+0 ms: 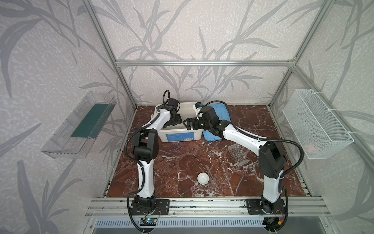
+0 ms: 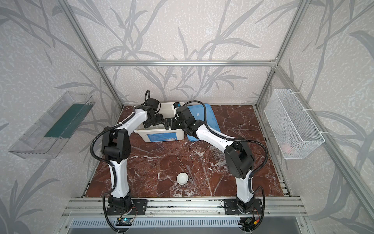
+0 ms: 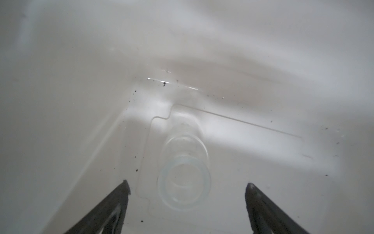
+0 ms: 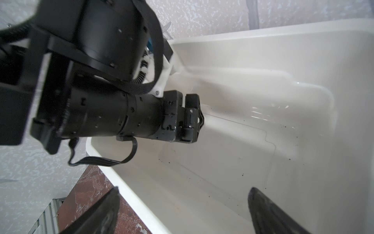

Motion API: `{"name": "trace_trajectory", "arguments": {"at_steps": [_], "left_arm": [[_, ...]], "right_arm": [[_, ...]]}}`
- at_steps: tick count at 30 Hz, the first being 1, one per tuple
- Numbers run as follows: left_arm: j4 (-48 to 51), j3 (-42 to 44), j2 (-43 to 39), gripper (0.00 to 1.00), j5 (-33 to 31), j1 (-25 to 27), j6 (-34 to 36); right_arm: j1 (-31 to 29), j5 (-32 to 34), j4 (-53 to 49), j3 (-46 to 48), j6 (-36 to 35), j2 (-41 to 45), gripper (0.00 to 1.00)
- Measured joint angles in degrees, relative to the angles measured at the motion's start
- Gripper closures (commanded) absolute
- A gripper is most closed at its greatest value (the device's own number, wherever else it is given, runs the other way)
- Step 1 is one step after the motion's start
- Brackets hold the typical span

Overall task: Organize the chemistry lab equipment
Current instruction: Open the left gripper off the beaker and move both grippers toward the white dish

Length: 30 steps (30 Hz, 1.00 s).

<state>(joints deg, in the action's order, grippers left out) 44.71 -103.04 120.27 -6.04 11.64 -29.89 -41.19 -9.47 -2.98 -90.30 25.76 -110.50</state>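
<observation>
Inside the large white plastic tub, the small clear beaker sits free between the left gripper's spread jaws. The right gripper gapes empty at the tub's rim. In front of the tub, the small white round dish, thin clear pipettes and clear gridded rack lie unsorted.

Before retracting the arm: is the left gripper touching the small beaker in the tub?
Apart. The left wrist view shows bare tub floor between the beaker and both fingers of the open left gripper.

Tub wall near beaker
</observation>
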Motion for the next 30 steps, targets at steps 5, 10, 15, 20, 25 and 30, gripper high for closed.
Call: {"name": "trace_trajectory", "arguments": {"at_steps": [5, 10, 15, 20, 25, 30], "left_arm": [[1.0, -0.1, -5.1, 0.01, -0.4, 0.3, 0.9], [2.4, -0.9, -12.4, 0.01, 1.5, 0.9, 2.3], [6.5, -2.3, -19.2, 0.01, 1.5, 2.9, 3.8], [12.6, -2.3, -24.4, 0.01, 1.4, 7.6, 5.0], [16.8, 0.7, -30.1, 0.01, 2.5, 16.2, 5.0], [15.1, 13.8, -37.4, 0.05, 7.0, 26.8, -0.2]], "right_arm": [[0.0, 0.2, -1.0, 2.1, -0.3, 3.8, 0.0], [0.0, -0.6, -2.6, 4.0, -0.9, 10.6, 0.01], [0.0, 0.2, -7.3, 7.3, -2.0, 20.1, 0.01], [0.0, 0.9, -14.2, 10.9, -4.4, 28.1, 0.01], [0.0, 0.8, -20.5, 20.1, -6.4, 37.5, 0.01], [-0.1, 0.3, -27.7, 27.6, -7.7, 45.7, 0.01]]}}
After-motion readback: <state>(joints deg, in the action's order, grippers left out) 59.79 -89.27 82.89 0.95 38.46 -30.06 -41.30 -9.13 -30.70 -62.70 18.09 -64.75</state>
